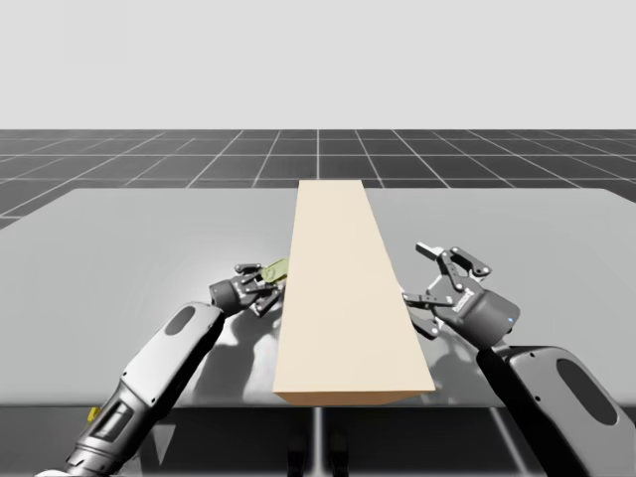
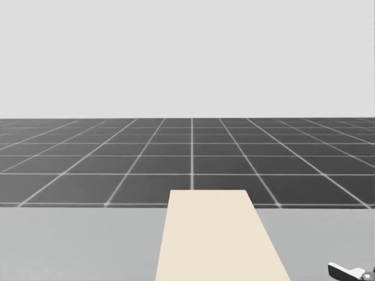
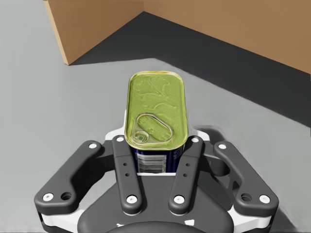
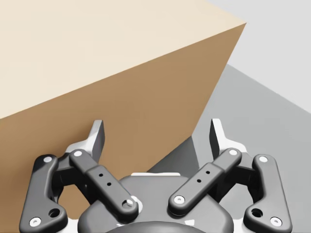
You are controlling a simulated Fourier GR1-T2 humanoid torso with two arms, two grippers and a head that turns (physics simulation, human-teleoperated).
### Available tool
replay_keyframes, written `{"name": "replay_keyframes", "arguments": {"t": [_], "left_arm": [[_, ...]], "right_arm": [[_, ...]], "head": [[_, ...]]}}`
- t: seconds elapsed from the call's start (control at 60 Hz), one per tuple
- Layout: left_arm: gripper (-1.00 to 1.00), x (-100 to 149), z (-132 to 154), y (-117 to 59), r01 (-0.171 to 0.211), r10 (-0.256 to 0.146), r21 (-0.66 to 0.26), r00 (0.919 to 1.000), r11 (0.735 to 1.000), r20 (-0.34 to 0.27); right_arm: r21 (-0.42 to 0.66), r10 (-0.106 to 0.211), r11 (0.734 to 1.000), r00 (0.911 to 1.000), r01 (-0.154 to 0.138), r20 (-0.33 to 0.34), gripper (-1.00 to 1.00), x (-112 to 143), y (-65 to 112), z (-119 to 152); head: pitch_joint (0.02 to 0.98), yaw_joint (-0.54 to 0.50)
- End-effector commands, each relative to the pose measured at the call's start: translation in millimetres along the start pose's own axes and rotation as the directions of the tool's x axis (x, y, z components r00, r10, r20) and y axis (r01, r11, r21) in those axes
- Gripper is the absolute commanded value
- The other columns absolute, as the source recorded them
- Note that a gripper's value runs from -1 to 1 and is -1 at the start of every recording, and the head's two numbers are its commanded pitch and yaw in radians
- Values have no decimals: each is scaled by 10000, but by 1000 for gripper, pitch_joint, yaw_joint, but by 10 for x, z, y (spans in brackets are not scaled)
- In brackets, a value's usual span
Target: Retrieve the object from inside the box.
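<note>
A long tan box (image 1: pixel 348 288), open along its left side, lies down the middle of the grey table (image 1: pixel 129 238), one short end at the near edge and the other reaching toward the far edge. The rectangular can (image 3: pixel 155 109), with a green-gold lid, a pull tab and a dark label on its side, is outside the box, just beside the box's open left side and in the near half of the table. My left gripper (image 3: pixel 156 155) is clamped on it, one finger pressed to each long side of the can, lid facing up. Whether the can's base rests on the table or hangs just above it is hard to tell from here. My right gripper (image 4: pixel 156 131) is on the other side of the box, near its long right wall and roughly level with the left one, with its fingers spread wide and nothing between them. One fingertip looks close to, perhaps against, the box's side.
</note>
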Motion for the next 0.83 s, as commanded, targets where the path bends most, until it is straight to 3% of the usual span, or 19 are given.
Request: {"name": "replay_keyframes", "arguments": {"t": [0.017,0.15,0.3,0.417,0.567,0.633,0.683,0.8,0.833], "left_arm": [[1000,177,472,131,484,-489,172,9984,9987,280],[1000,291,772,166,499,-541,912,9976,9946,441],[1000,712,990,170,1058,-1180,1544,9904,9823,717],[1000,1107,1053,193,1642,-1820,1763,9792,9705,900],[1000,1530,1011,337,1994,-2267,2047,9666,9583,1195],[1000,1690,966,406,2006,-2317,2130,9637,9562,1324],[1000,1809,937,447,2017,-2350,2142,9614,9557,1433],[1000,2104,887,549,2162,-2573,2325,9523,9483,1639],[1000,2186,876,580,2053,-2499,2330,9511,9506,1818]], "right_arm": [[1568,-87,9876,9995,37,314,-1000,64,184,-46],[1498,-118,9887,9993,65,342,-1000,67,165,-42],[1413,-173,9899,9993,122,343,-1000,63,153,-45],[982,-106,9951,9988,58,480,-1000,59,125,-61],[410,-359,9986,9962,327,796,-1000,88,75,-72],[228,-526,9985,9942,507,936,-1000,88,67,-81],[135,-468,9989,9941,457,975,-1000,87,57,-86],[119,-822,9966,9898,813,1166,-1000,115,38,-84],[68,-915,9958,9902,913,1054,-1000,135,19,-74]], "head": [[224,17],[221,15],[217,13],[215,14],[211,12],[209,8],[210,7],[212,6],[212,6]]}}
